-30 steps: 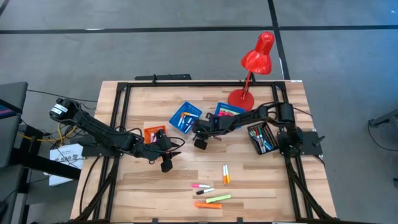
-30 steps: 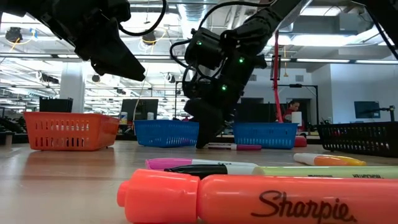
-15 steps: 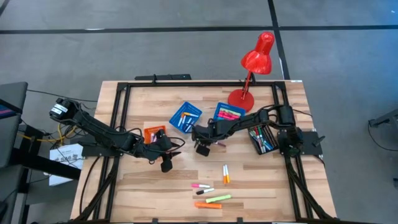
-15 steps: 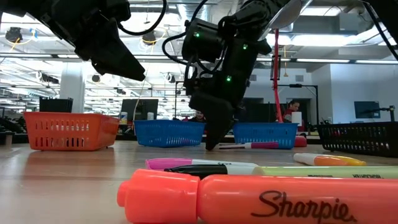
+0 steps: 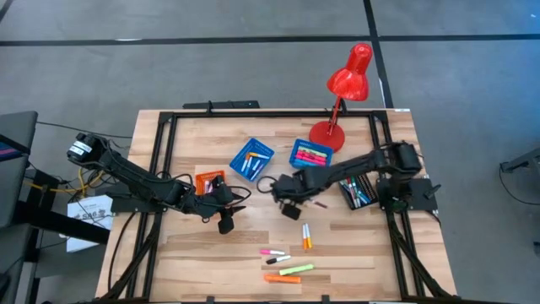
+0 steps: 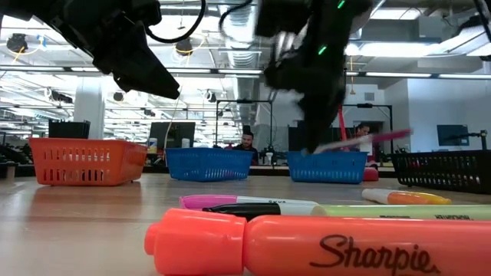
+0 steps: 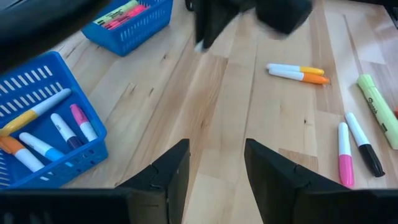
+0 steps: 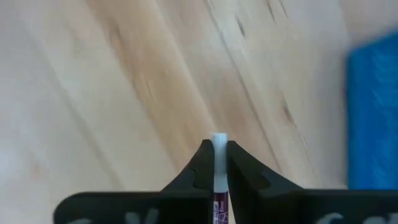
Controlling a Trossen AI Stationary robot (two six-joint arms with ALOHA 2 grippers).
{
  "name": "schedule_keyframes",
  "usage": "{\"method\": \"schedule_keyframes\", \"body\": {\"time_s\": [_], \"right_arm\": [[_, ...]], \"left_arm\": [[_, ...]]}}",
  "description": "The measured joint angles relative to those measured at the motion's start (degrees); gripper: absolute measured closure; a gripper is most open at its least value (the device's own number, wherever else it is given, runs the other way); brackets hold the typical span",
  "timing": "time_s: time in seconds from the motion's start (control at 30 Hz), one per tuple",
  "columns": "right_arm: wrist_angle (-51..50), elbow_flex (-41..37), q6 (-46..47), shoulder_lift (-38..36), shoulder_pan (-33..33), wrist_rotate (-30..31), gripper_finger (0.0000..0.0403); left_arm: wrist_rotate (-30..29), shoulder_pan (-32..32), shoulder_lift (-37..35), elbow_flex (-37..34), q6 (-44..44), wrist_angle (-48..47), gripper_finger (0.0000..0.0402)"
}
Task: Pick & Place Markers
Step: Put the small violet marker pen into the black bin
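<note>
Lifting clear of the desk (image 5: 211,253), the right gripper (image 5: 291,206) is now carrying a pink marker (image 6: 360,141) that was lying on the wood by the blue trays 1 second ago; its jaws have finished closing and are pinching the barrel, whose white end (image 8: 219,142) is projecting just beyond the jaw tips in the right wrist view. The pick is judged complete, so the placing stage is beginning, probably toward 1 of the trays.

The left gripper (image 7: 214,168) is hovering with its jaws partly open and holding nothing, just beside the orange tray (image 5: 207,181). Ahead of those open jaws, 2 blue trays (image 7: 50,124) are holding sorted markers, and loose markers (image 5: 283,266) are waiting on the bare wood nearer the front edge, well apart from the right jaws; 2 more (image 5: 306,236) are lying just below them in the high view.

Pale wooden planks are forming the work surface, framed in black rails, with a red lamp (image 5: 346,84) and a black tray (image 5: 354,187) at the right. Beyond it, an open workshop with monitors and ceiling lights is showing, and a seated person (image 6: 245,142) is visible.
</note>
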Motion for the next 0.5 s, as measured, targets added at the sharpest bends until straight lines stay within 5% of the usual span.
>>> {"method": "schedule_keyframes", "body": {"time_s": [0.27, 0.5], "right_arm": [[-25.9, -2.3, 17.9, -11.5, 7.0, 6.3, 0.0378], [-22.6, -17.8, 31.7, -25.1, 10.3, 15.9, 0.0397]], "left_arm": [[0.0, 0.0, 0.0, 0.0, 0.0, 0.1, 0.0252], [0.0, 0.1, 0.0, 0.0, 0.7, 0.9, 0.0252]]}}
